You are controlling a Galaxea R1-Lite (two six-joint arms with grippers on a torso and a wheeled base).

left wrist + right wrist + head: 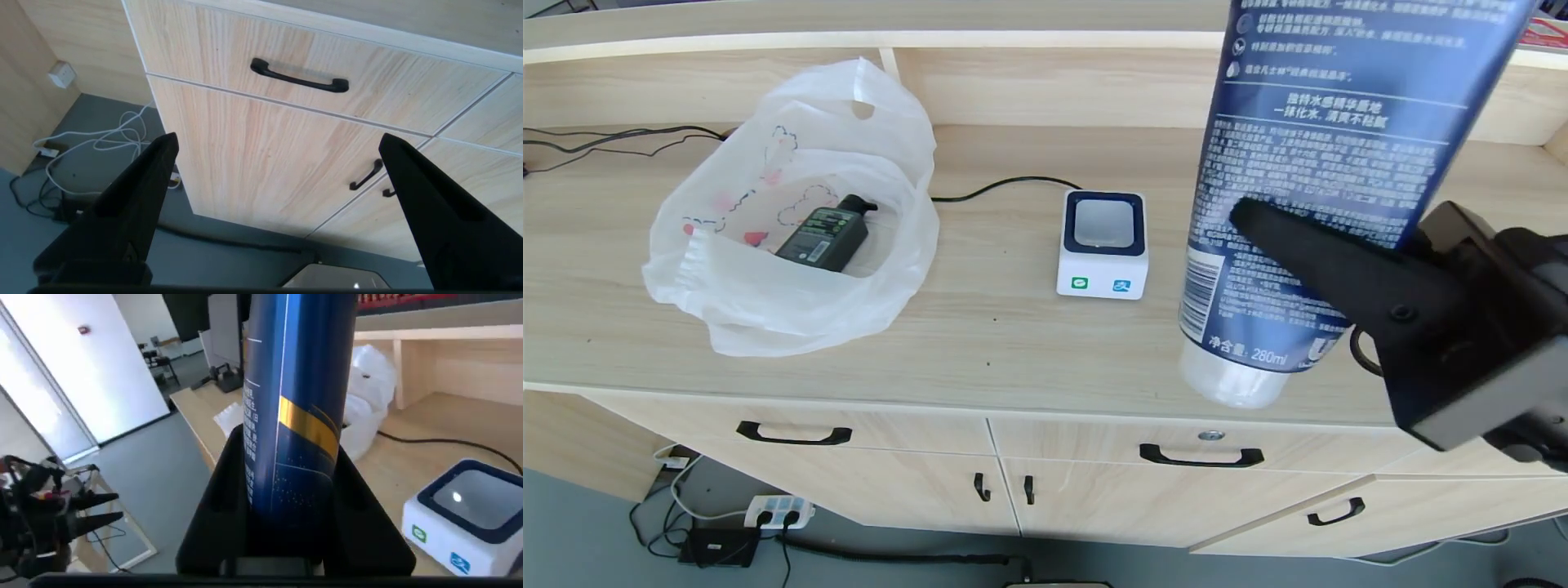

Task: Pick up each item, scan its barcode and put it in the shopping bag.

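Observation:
My right gripper (1258,220) is shut on a large blue tube (1323,163) with a clear cap at its lower end, held high above the counter to the right of the white barcode scanner (1103,243). The tube's barcode faces the head camera. In the right wrist view the blue tube (294,400) stands clamped between the fingers (221,498), with the scanner (466,510) beyond. A white plastic shopping bag (792,220) lies open at the counter's left, with a dark pump bottle (827,235) inside. My left gripper (278,212) is open, low in front of the cabinet doors.
The scanner's black cable (996,186) runs back toward the bag. More cables (621,139) lie at the counter's far left. Drawers with black handles (1201,456) sit under the wooden counter (1013,327). A power strip (778,511) lies on the floor.

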